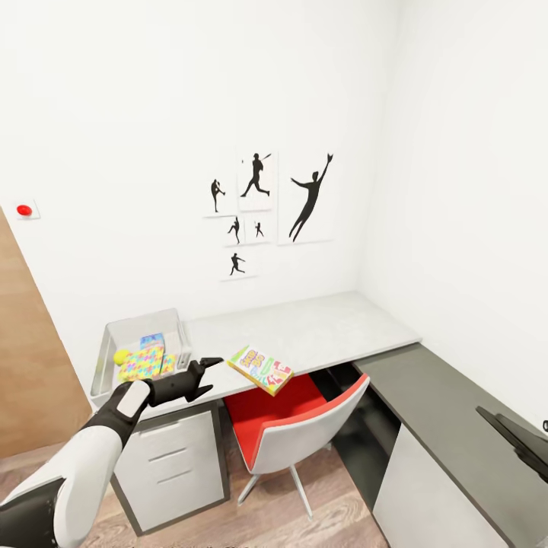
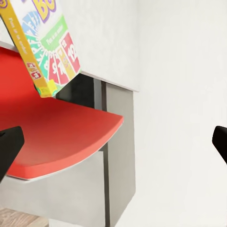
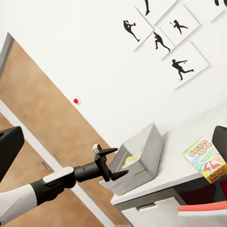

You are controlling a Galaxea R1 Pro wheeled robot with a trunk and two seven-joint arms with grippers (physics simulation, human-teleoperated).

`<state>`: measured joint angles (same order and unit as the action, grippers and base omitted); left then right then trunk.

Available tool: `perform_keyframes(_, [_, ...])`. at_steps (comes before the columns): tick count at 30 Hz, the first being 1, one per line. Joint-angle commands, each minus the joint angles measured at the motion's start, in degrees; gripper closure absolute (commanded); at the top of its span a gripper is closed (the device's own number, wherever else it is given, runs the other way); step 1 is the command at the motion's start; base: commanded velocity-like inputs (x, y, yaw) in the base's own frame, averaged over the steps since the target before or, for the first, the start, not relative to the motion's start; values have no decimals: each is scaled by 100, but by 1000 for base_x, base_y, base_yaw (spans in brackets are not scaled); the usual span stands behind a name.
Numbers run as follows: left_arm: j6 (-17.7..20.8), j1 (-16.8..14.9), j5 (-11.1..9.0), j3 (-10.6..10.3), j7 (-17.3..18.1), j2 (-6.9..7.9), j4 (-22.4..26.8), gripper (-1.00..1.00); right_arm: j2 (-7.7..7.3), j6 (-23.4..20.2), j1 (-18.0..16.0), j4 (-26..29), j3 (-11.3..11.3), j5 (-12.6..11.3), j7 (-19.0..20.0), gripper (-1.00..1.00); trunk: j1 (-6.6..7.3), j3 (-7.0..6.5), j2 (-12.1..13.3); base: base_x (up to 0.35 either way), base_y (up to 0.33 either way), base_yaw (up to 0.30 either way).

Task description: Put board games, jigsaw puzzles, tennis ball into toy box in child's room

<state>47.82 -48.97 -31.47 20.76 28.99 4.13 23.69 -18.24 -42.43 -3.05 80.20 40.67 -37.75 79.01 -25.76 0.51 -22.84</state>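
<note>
Left gripper spread wide and holding nothing, hovering between toy box and board game. Game flat on table, one corner jutting past the front edge above red chair. Inside the box: jigsaw puzzle, tennis ball, a blue game half hidden. Right gripper open too, fingertips cropped at frame edges.

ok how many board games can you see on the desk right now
1 on the bare desk: a board game at its front edge, above the red chair. A blue box in the toy box may be another; more could be hidden.
</note>
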Motion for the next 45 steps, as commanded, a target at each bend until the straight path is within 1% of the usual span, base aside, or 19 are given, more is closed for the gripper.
perform_keyframes(1, [-2,-3,20,35,18,-18,-3,-100,-3,-52,-3,-2,2,-16,9,-100,-2,15,-7,0,0,0])
perform_keyframes(11, [-148,16,18,33,17,-98,-22,-100,-6,-68,-3,2,-4,-15,9,-100,-2,106,-7,0,0,0])
perform_keyframes(20, [-187,18,39,26,11,-205,-209,-100,-5,-72,-3,3,-7,-14,9,-100,-2,189,-7,0,0,0])
perform_keyframes(31, [-545,19,29,25,17,-254,-275,-100,-6,-72,-3,2,-7,-14,9,-100,-2,290,-7,0,0,0])
perform_keyframes(45, [-604,19,34,27,21,-312,-286,-100,16,-67,-3,5,-10,0,9,-100,-2,419,-7,0,0,0])
